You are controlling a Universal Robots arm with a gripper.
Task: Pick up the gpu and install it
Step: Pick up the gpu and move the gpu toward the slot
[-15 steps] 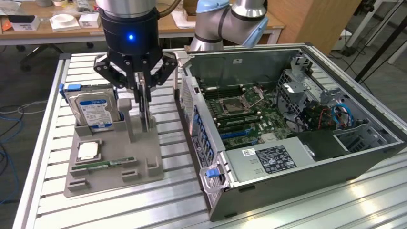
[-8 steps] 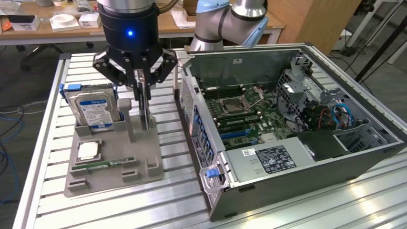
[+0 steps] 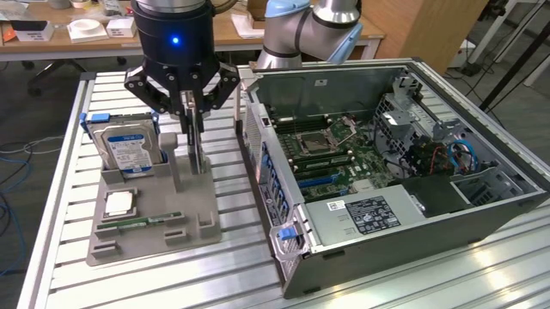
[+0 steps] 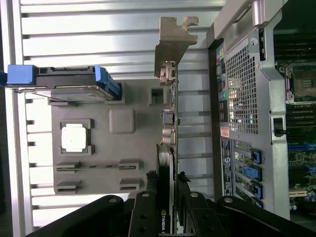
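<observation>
Beneath the tray (image 3: pixel 199 199) lies a slatted aluminium desk (image 3: pixel 232 264). Past the tray toward the exterior view's left there is dark floor with loose cables (image 3: pixel 13 161). Behind the tray stands a wooden desk (image 3: pixel 51 45) carrying white boxes (image 3: pixel 86 29).

On the tray's side toward the exterior view's left, a hard drive (image 3: pixel 129 151) stands upright in its slot. A CPU (image 3: pixel 118 204) lies flat in its pocket and a memory stick (image 3: pixel 138 223) stands on its long edge in slotted holders nearer the camera.

Over the tray's other side the gpu (image 3: pixel 198 154) stands on edge, directly under the end effector (image 3: pixel 197 122) and running down from between its fingers (image 4: pixel 148 207). The fingers are closed partway and clamped on the card's two faces, with its silver bracket (image 4: pixel 173 39) at the end away from them. Whether the gpu's lower edge touches the tray cannot be told.

Just beside the tray, on the exterior view's right, an open case (image 3: pixel 413 232) lies on its side with the motherboard exposed.
</observation>
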